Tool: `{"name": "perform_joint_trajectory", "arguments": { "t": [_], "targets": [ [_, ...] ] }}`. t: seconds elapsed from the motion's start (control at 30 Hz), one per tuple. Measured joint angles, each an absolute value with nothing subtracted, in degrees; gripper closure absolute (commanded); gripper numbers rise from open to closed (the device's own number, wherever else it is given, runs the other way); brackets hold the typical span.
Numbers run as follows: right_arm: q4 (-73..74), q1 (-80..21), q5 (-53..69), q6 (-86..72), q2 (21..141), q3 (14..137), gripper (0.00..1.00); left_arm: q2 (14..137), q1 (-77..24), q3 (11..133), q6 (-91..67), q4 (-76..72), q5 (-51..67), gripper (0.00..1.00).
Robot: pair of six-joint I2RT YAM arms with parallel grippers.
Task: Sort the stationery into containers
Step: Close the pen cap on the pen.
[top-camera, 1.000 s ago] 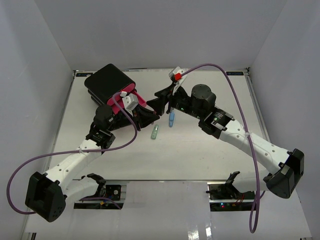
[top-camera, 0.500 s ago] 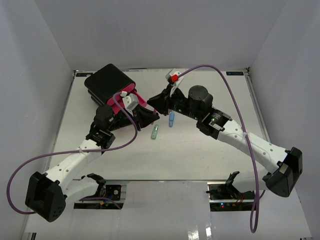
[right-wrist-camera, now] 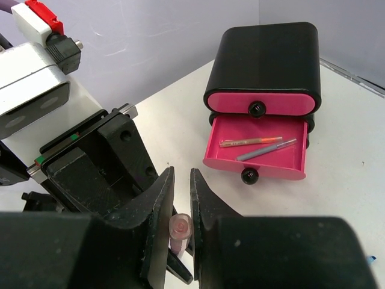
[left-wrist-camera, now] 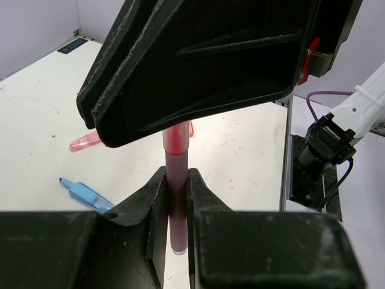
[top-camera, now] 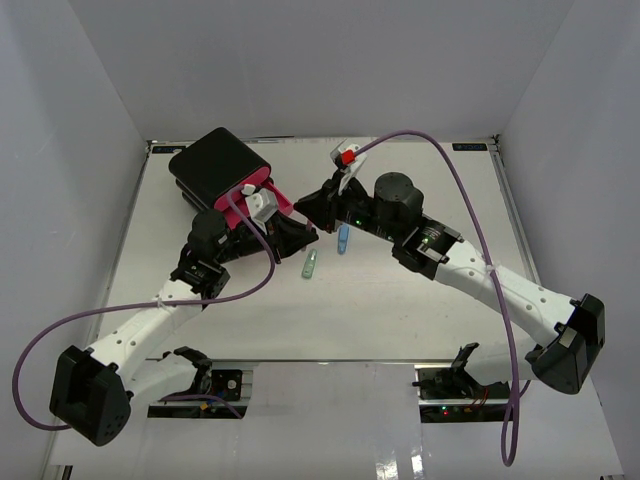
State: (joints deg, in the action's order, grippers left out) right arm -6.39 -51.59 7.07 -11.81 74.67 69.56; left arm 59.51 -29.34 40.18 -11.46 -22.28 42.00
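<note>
White surface [top-camera: 400,320]. Black drawer box [top-camera: 215,165] sits at its far left corner. One drawer [right-wrist-camera: 255,165] is pulled out, with two pens [right-wrist-camera: 249,142] inside. Left gripper [left-wrist-camera: 175,179]: jaws clamp a pink pen [left-wrist-camera: 176,150] above mid-surface. Right gripper [right-wrist-camera: 179,180]: jaws straddle the pen's end and grip it. Blue pen [top-camera: 343,238] and green piece [top-camera: 310,263] lie nearby.

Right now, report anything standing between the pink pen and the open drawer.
Nothing visible lies on the table between the pink pen and the open drawer. But both the left gripper and the right gripper grip the pen.
</note>
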Motion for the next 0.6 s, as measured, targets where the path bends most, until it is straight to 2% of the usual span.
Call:
{"name": "perform_joint_trajectory", "arguments": {
  "t": [0.6],
  "targets": [
    [-7.18,-51.90,3.84,-14.70,73.25,67.02,0.92,60.77,-29.74,44.62,-11.94,-15.16,41.89,1.00]
  ]
}}
